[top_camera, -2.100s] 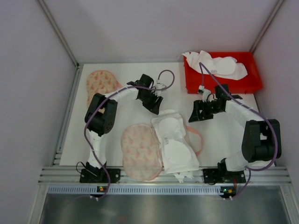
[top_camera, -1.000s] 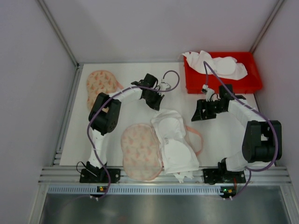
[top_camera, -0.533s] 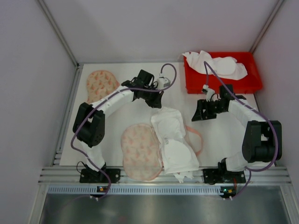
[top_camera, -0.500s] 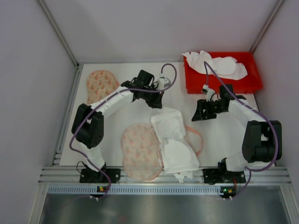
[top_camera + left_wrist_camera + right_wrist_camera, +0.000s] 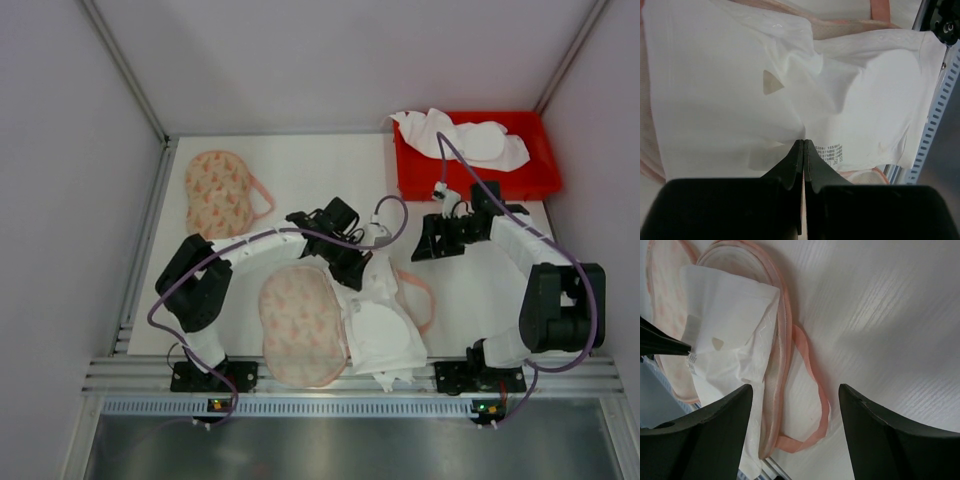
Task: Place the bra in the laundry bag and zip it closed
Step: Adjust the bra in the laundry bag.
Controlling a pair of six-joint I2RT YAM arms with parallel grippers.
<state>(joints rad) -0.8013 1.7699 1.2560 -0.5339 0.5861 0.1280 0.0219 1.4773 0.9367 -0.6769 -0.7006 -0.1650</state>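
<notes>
White bra overlaps the laundry bag; our left gripper (image 5: pixel 803 142), jaws shut, could drag it askew; right gripper (image 5: pixel 795 392) jaws gape.

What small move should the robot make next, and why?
Probably open the left gripper and pinch an edge of the bra. That gripper's fingers are shut, tips at the white cloth; the bra lies flat over part of the bag, and the right gripper hovers open nearby.
</notes>
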